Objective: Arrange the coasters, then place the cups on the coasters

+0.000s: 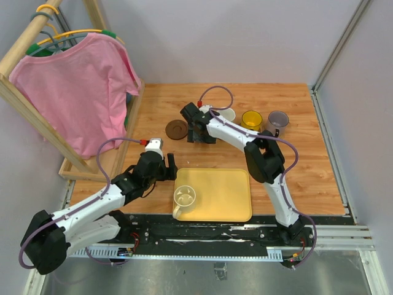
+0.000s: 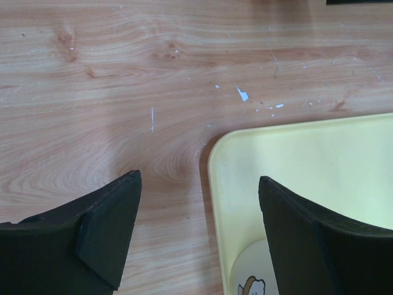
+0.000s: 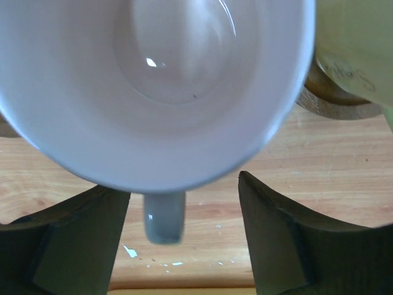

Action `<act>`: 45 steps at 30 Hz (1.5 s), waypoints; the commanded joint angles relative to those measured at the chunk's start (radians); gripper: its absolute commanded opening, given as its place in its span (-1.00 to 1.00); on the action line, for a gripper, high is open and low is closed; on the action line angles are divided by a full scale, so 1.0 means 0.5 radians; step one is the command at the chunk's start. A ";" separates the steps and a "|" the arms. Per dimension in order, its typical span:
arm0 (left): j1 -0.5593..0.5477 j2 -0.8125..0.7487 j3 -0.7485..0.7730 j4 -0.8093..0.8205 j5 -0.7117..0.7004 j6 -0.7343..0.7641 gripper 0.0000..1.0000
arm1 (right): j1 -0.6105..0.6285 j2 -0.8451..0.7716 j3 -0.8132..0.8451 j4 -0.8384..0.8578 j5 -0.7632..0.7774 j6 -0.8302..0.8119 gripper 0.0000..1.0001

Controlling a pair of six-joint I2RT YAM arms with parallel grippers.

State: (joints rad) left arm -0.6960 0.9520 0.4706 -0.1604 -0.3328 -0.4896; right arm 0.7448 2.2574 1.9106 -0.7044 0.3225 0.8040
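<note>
Pale cup (image 3: 159, 74) — just ahead of the right gripper (image 3: 182, 193), handle between its wide-spread fingers.

grey walls (image 1: 215, 37), wooden table (image 1: 307, 166), clothes rack (image 1: 21, 101)

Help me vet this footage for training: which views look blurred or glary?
Right wrist: the cup fills the view and looks slightly soft, with one small glint inside. Left wrist: the table grain and the tray are sharp. Top external: even light, soft shadows only.
</note>
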 commanded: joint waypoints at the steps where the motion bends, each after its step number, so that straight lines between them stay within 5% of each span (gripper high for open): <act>1: 0.011 -0.101 0.012 0.006 0.049 0.018 0.64 | 0.008 -0.222 -0.143 0.016 0.020 -0.010 0.48; 11: 0.011 -0.504 -0.066 -0.061 0.244 -0.004 0.92 | 0.138 -0.597 -0.395 0.101 0.074 -0.172 0.99; 18: -0.088 -0.831 0.011 -0.230 0.242 -0.033 0.99 | 0.234 -1.020 -0.646 0.231 0.203 -0.336 0.96; 33: -0.853 -0.516 0.171 -0.467 -0.292 -0.192 0.99 | 0.244 -2.213 -1.540 0.669 0.718 -0.556 0.97; 45: -1.145 -0.337 0.342 -0.991 -0.267 -0.633 0.99 | 0.245 -2.765 -1.947 0.825 0.955 -0.637 0.97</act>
State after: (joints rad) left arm -1.2423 0.7536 0.6022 -0.5419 -0.4538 -0.7017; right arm 0.8593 0.9024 0.9607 -0.3252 0.7338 0.5125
